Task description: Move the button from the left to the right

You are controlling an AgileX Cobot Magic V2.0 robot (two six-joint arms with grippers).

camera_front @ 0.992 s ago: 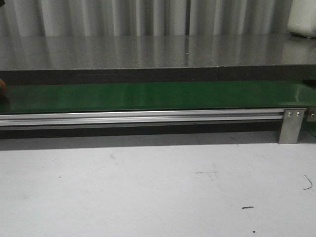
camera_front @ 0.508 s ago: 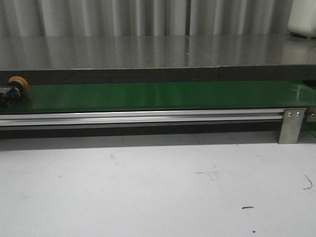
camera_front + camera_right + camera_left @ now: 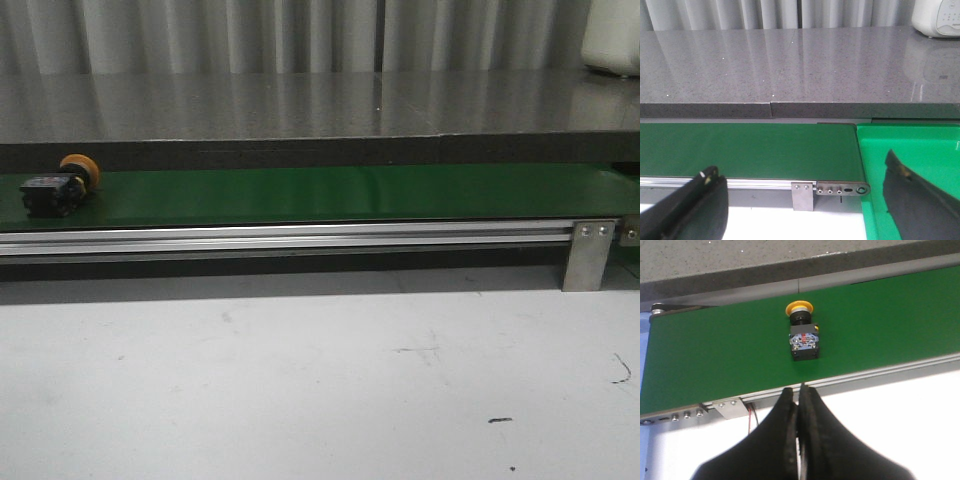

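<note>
Button place: the button [image 3: 62, 187] lies tipped over on the green belt [image 3: 350, 192], near its left end.
Axis: cap toward the belt's far edge.
Nearer arm: left end effector [image 3: 799, 405], fingers pressed together, just off the belt's near edge, button straight ahead.
Right end effector [image 3: 805, 200]: spread wide, at the belt's right end.
Change: button has travelled rightward into view.

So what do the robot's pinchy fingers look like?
Both grippers have black fingers with a dull, slightly rough surface. The left gripper's fingers are wide at the base and curve in to narrow tips, like a beak. The right gripper's fingers look the same black, with a pale speck near one tip. No cables or sleeves show.
</note>
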